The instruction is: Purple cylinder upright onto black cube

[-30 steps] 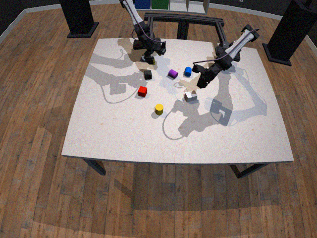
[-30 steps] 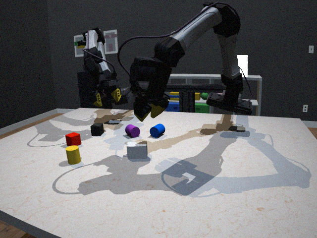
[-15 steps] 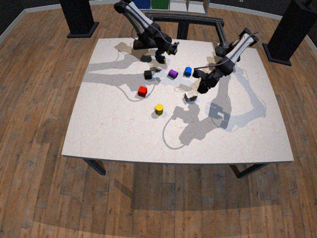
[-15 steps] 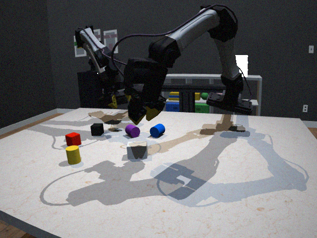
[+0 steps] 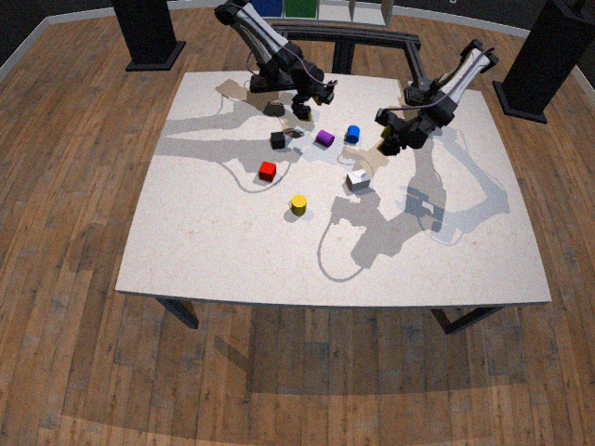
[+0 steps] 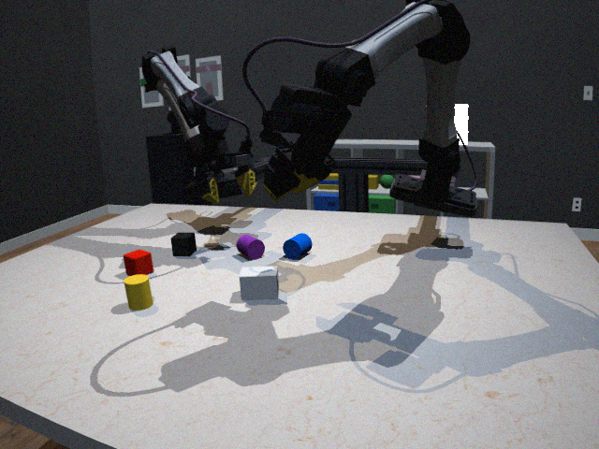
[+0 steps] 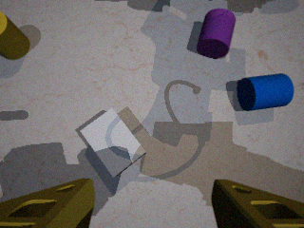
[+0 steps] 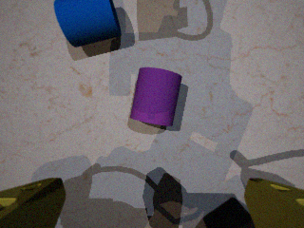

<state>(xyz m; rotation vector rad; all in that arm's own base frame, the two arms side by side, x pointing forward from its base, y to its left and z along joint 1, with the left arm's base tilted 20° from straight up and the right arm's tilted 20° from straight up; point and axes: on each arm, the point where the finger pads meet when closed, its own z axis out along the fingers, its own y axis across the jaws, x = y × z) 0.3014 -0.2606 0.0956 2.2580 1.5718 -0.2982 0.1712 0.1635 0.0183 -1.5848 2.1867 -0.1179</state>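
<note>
Top view, left to right: a red cube [image 5: 267,171] [image 6: 138,263] sits toward the left edge of the table [image 5: 216,259] [image 6: 483,415]; the black cube [image 5: 277,139] [image 6: 183,244] [image 8: 230,216], nearer the far edge, is cut off in the right wrist view. The yellow cylinder [image 5: 298,205] [image 6: 138,292] [image 7: 14,40] stands upright closer to the near edge, cropped in the left wrist view. The right gripper [image 5: 313,108] [image 6: 229,195] [image 8: 154,186] hangs toward the far edge, fingers fully spread, holding nothing. The purple cylinder [image 5: 324,137] [image 6: 250,247] [image 7: 217,33] [image 8: 156,97] lies on its side between the black cube and the blue cylinder [image 5: 352,134] [image 6: 297,246] [image 7: 266,91] [image 8: 87,21], also on its side and cropped in the right wrist view. The white block [image 5: 358,179] [image 6: 259,282] [image 7: 112,142] rests nearer the near edge than these two. The left gripper [image 5: 383,138] [image 6: 289,192] [image 7: 153,188] hangs toward the right edge, fingers partly spread, holding nothing; dark parts blend together in the exterior view.

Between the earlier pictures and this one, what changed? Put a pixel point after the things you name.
The right hand [image 5: 313,109] [image 6: 230,195] [image 8: 154,186] has moved rightward in the top view, towards the purple cylinder [image 5: 324,137] [image 6: 250,247] [image 7: 217,33] [image 8: 156,97]. The left hand [image 5: 383,138] [image 6: 285,193] [image 7: 153,188] sits a little higher in the exterior view. Nothing was taken hold of or let go. The cylinder, black cube [image 5: 277,140] [image 6: 183,244] and other blocks stayed put.
</note>
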